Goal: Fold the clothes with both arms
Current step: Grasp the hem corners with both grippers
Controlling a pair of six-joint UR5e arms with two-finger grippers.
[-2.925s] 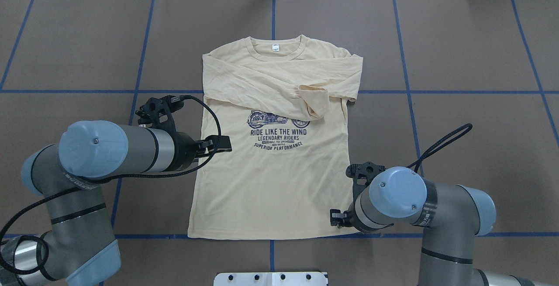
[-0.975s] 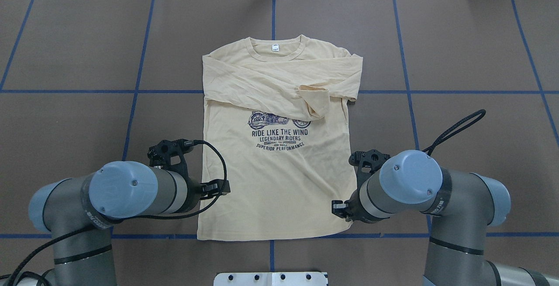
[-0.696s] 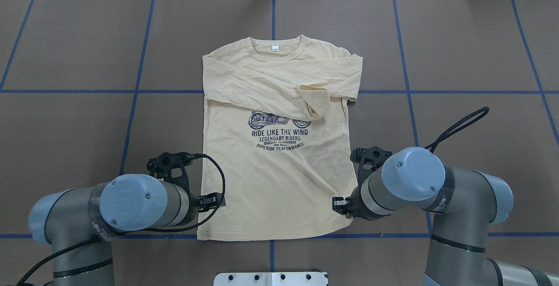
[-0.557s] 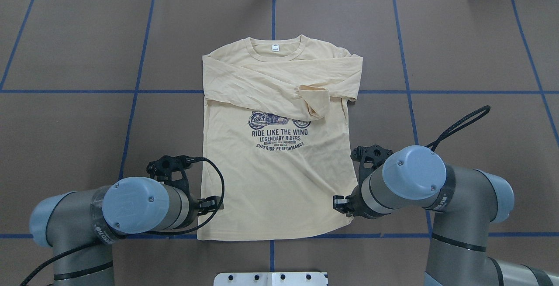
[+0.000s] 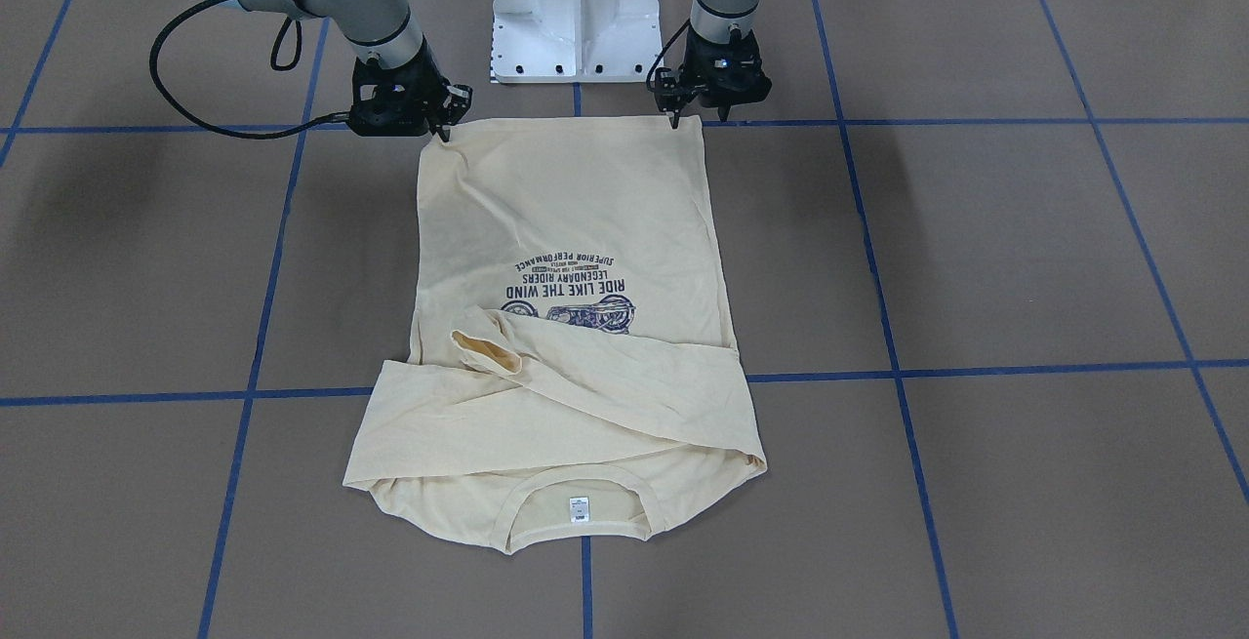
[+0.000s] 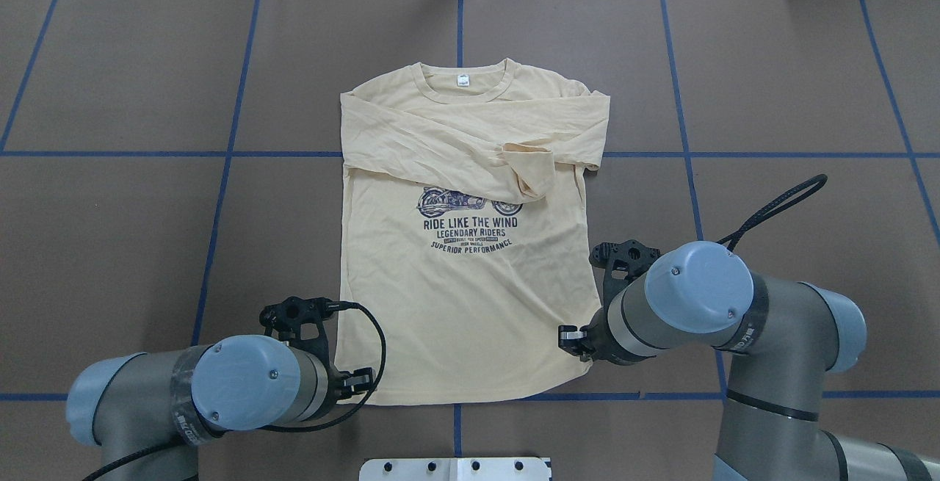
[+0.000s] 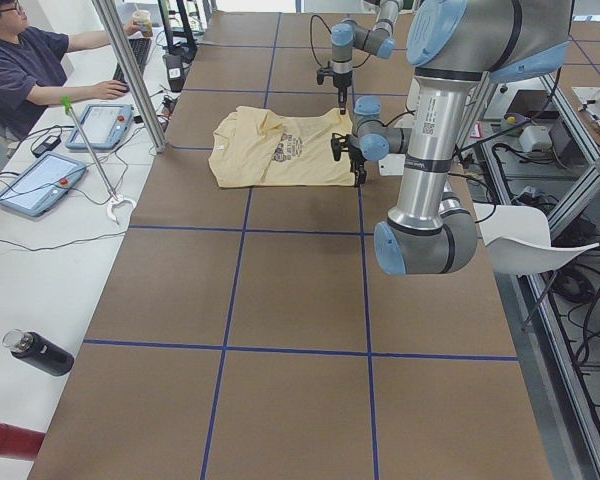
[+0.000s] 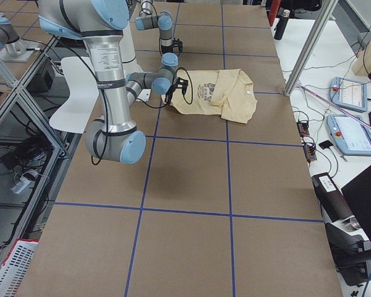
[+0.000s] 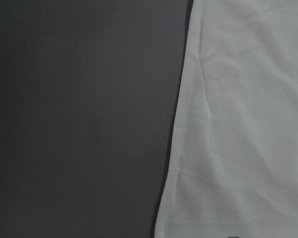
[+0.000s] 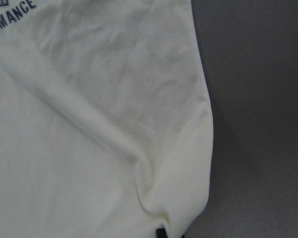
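The cream-yellow long-sleeved shirt (image 6: 455, 305) lies flat, print up, collar away from me and both sleeves folded across the chest (image 5: 576, 229). My left gripper (image 6: 365, 380) stands open over the hem's left corner (image 5: 698, 117); its wrist view shows only the shirt's edge (image 9: 248, 124) on the brown mat. My right gripper (image 6: 567, 339) is shut on the hem's right corner (image 5: 441, 124). There the cloth (image 10: 89, 124) bunches into a fold toward a black fingertip (image 10: 161, 233).
The white pedestal base (image 5: 576, 24) stands just behind the hem. Blue tape lines (image 6: 228, 154) cross the brown mat. A person (image 7: 30, 70) sits at a side table with tablets (image 7: 35, 180), beyond the table's far edge from me.
My left arm has drawn back along the shirt's left edge, from beside the print down to the hem corner. The right gripper has stayed at the right hem corner, which has pulled slightly inward.
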